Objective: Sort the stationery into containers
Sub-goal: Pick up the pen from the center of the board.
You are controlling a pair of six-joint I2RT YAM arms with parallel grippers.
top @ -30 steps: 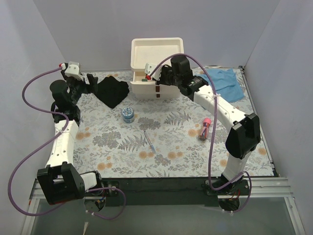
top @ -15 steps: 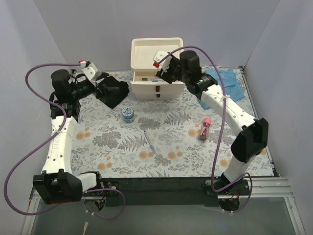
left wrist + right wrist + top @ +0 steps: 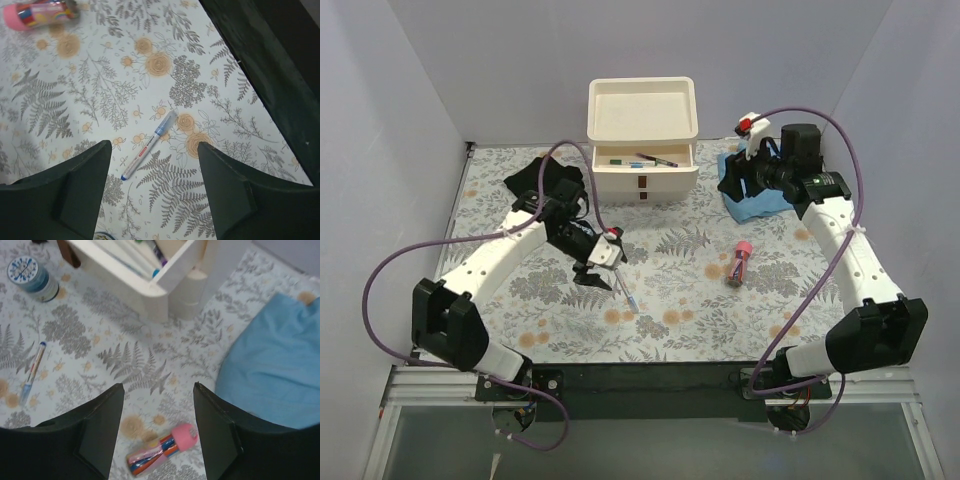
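The left gripper (image 3: pixel 152 148), spread wide, hangs over the pen (image 3: pixel 148 146) (nearer arm), which runs seven-to-one o'clock between its fingers (image 3: pixel 75 180).

Soft even light, perhaps slight blur.

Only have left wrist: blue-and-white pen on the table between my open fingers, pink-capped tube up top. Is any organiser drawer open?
Observer: Yes. The top drawer of the organiser is pulled out, with pens lying in it.
Operator: Right gripper holding anything?
Observer: No. The right gripper is open and empty, near the blue cloth.
Operator: Anything else loose?
Observer: A small blue round tub stands on the table near the organiser's front.
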